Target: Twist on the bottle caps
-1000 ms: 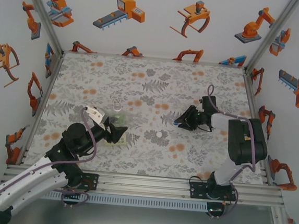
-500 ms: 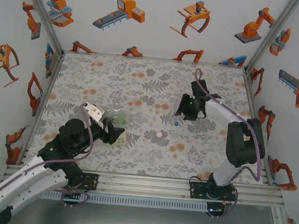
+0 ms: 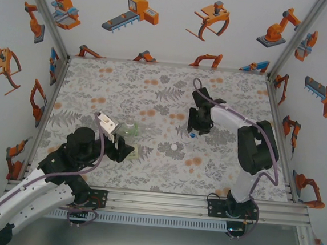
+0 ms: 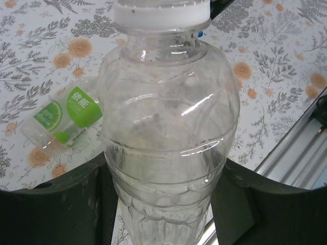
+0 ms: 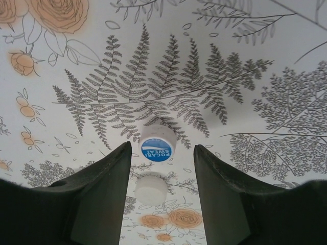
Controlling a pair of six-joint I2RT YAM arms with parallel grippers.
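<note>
Fingers (image 5: 102, 204) apart, the right pincer (image 5: 162, 150) points down at the surface (image 5: 255, 61), its arm stretched forward and leftward. A blue-topped cap (image 5: 157, 145) lies between the tips, with a plain white cap (image 5: 151, 189) just beyond. The left pincer (image 4: 166, 173) is clamped on the unlabelled bottle (image 4: 168, 127), whose base is cut off. A green-labelled bottle (image 4: 61, 120) lies nearby.

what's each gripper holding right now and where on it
Left gripper grips the unlabelled clear bottle around its body. Right gripper open over a cap, holding nothing.
</note>
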